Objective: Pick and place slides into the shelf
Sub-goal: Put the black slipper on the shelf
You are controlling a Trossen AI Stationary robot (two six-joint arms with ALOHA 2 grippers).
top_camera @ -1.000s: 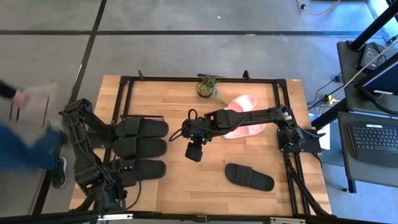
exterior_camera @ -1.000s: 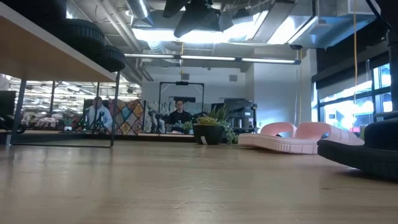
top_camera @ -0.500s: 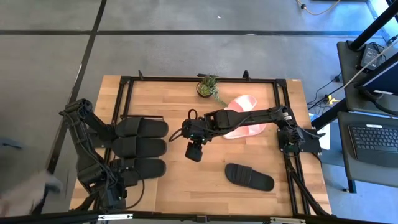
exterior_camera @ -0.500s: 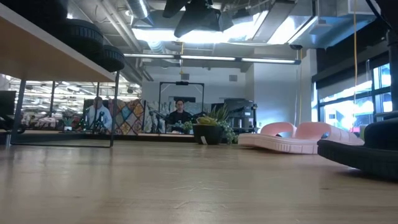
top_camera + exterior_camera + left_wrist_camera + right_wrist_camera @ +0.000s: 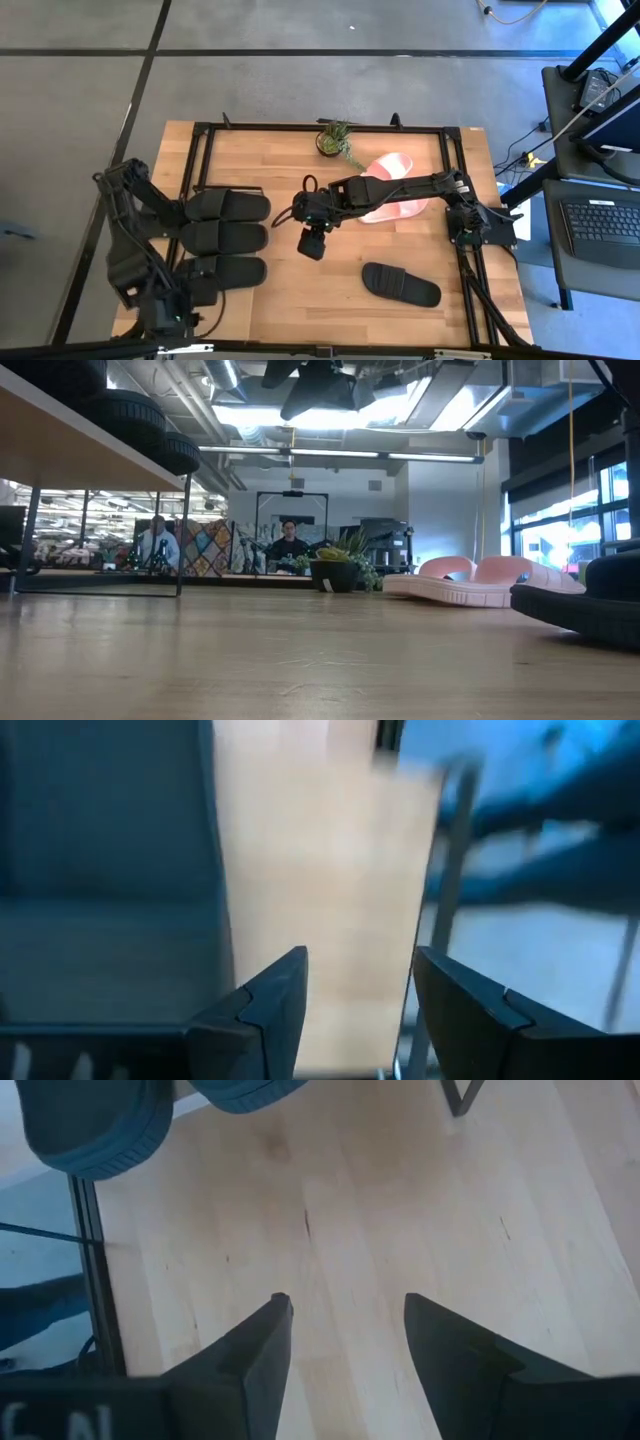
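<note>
A: Which way do the slides lie?

B: Three black slides (image 5: 228,236) lie side by side on the shelf (image 5: 60,445) at the left end of the table (image 5: 300,290), long axes running left-right. The fourth black slide (image 5: 401,284) lies alone on the table's front right, slanted, one end toward the front right corner. The two pink slides (image 5: 388,196) lie together near the back, partly under the right arm, angled with their right ends toward the back right.

A: How do they look?

B: Matte black with wide straps; the pink pair pale, with ribbed soles.

A: And the arms?

B: The right gripper (image 5: 312,243) hangs over the bare middle of the table, jaws apart and empty. The left gripper (image 5: 355,1000) is over the table's front left part, jaws apart as well.
</note>
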